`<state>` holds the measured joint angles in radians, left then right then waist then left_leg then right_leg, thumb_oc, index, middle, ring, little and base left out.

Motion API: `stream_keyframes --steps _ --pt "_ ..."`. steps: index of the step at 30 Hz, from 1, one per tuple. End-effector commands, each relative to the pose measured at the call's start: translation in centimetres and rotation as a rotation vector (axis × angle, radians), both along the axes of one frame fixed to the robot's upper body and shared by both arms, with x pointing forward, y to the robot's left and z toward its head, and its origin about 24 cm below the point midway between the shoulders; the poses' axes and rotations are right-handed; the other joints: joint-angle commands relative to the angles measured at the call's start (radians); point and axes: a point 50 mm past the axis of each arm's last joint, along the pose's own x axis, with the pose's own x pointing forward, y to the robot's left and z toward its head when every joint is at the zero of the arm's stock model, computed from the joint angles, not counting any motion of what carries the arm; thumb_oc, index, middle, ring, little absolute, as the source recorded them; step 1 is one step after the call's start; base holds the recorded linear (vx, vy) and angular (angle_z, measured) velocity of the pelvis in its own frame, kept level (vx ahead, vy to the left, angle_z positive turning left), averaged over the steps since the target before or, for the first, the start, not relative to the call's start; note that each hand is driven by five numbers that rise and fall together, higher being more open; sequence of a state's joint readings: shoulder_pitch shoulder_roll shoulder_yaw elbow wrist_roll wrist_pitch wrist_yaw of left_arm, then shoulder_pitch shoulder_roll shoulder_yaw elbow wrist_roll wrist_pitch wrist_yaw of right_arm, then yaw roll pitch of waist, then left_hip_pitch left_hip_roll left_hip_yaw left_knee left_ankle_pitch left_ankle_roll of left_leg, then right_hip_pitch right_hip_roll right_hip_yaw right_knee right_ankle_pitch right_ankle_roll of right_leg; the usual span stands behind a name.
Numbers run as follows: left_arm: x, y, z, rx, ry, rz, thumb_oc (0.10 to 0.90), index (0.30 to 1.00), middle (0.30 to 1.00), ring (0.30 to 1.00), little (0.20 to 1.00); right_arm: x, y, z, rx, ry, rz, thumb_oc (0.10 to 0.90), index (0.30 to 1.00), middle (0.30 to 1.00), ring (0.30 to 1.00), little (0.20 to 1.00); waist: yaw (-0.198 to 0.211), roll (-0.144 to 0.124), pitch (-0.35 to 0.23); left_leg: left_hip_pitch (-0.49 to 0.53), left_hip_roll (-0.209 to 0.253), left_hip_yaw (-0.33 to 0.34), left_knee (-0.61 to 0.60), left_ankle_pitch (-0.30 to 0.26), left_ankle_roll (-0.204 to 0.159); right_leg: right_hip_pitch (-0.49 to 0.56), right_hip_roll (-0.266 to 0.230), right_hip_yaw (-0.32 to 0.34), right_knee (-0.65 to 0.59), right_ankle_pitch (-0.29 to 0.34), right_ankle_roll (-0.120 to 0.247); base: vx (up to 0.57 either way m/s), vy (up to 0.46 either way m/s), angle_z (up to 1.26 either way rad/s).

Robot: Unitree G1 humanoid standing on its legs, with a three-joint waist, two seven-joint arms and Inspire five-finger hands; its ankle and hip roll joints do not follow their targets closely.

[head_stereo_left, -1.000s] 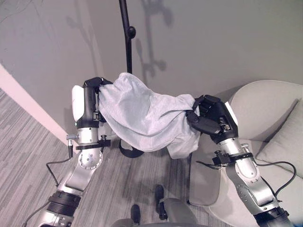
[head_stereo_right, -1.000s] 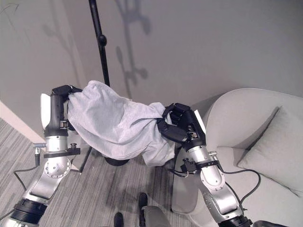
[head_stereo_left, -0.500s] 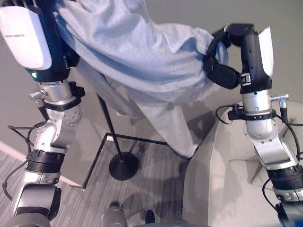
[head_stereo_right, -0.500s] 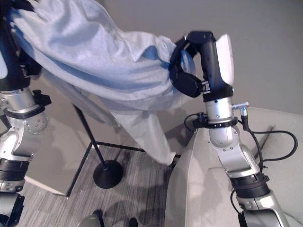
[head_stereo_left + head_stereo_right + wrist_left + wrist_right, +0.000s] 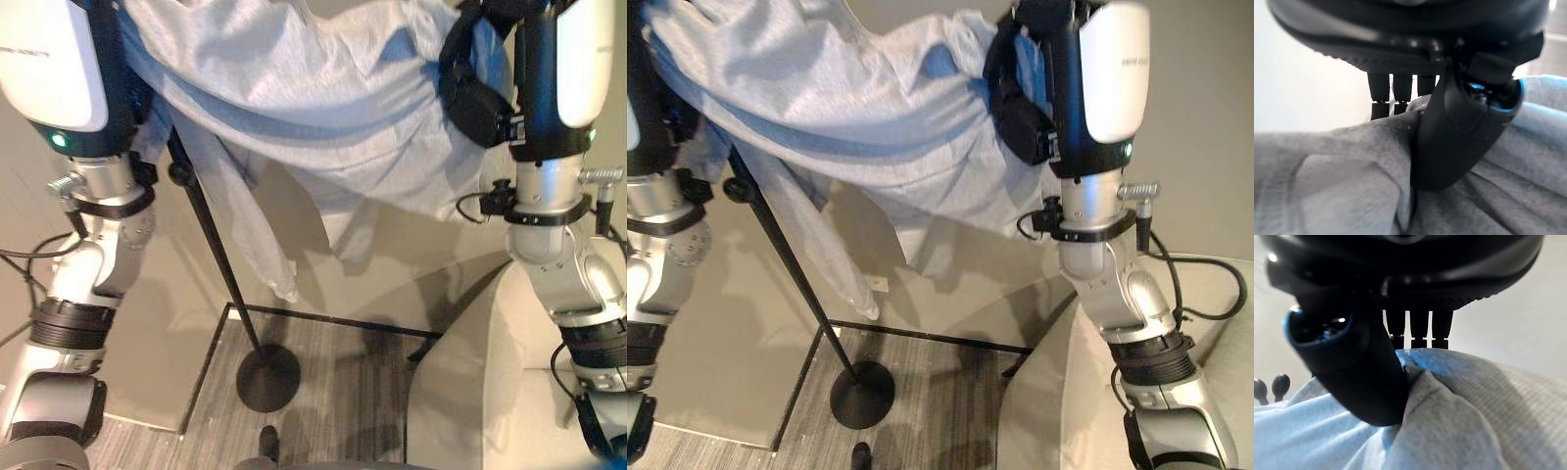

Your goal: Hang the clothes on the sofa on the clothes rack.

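Cloth up high on the far left: the left hand (image 5: 1449,122) pinches one end of the pale grey knit garment (image 5: 323,108), thumb pressed over a fold with the fingers (image 5: 1396,95) curled behind it in the left wrist view. Just beside that arm, the thin black metal clothes rack pole (image 5: 211,264) slants down to its round black base (image 5: 267,377) on the grey striped carpet floor (image 5: 333,392). A loose tail of the garment hangs beside the pole. Across the middle, the garment stretches between both raised arms, sagging in front of the grey wall (image 5: 1195,196). Over on the right, the right hand (image 5: 1352,367) clamps the other end, thumb and fingers (image 5: 1418,328) closed on a bunched ridge of fabric. Low right, the light beige upholstered sofa (image 5: 460,392) sits under that arm.
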<state>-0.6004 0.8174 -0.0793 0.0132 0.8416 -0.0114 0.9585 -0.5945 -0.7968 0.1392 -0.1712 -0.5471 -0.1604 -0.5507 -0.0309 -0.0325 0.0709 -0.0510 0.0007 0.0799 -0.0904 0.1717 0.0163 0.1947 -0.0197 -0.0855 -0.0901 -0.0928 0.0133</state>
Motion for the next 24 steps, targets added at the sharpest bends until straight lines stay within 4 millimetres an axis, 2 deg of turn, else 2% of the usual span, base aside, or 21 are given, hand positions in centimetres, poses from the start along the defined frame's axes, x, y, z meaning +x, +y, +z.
stream_keyframes --steps 1,9,13,24 --pt "-3.3 2.8 6.1 0.015 -0.288 0.186 0.400 0.300 0.300 0.300 0.300 -1.8 -0.5 3.7 0.059 -0.239 -0.016 0.400 0.300 0.300 0.300 0.300 0.035 -0.039 -0.139 0.092 0.073 0.054 0.005 -0.137 -0.084 -0.026 -0.107 -0.007 0.051 0.045 0.113 0.01 0.008 0.15" --pt "-3.9 3.5 5.2 -0.002 -0.275 0.216 0.400 0.300 0.300 0.300 0.300 -0.6 -0.3 2.7 0.099 -0.167 -0.008 0.400 0.300 0.300 0.300 0.300 0.051 -0.035 -0.145 0.099 0.061 0.044 0.004 -0.152 -0.076 -0.015 -0.119 -0.025 0.039 0.048 0.122 0.02 0.005 0.05" --pt "-3.8 3.4 4.7 -0.025 -0.262 0.184 0.400 0.300 0.300 0.300 0.300 -0.6 -0.8 2.0 0.129 -0.148 -0.026 0.400 0.300 0.300 0.300 0.300 0.043 -0.030 -0.141 0.098 0.059 0.037 0.003 -0.152 -0.076 -0.017 -0.119 -0.025 0.044 0.048 0.122 0.01 -0.024 0.01" --pt "-3.6 2.6 3.0 -0.012 -0.186 0.140 0.400 0.300 0.300 0.300 0.300 -1.4 -0.4 -0.7 0.161 -0.069 0.008 0.400 0.300 0.300 0.300 0.300 0.026 -0.015 -0.134 0.101 0.059 0.032 0.003 -0.155 -0.071 -0.023 -0.120 -0.027 0.049 0.049 0.123 -0.01 -0.014 0.02"
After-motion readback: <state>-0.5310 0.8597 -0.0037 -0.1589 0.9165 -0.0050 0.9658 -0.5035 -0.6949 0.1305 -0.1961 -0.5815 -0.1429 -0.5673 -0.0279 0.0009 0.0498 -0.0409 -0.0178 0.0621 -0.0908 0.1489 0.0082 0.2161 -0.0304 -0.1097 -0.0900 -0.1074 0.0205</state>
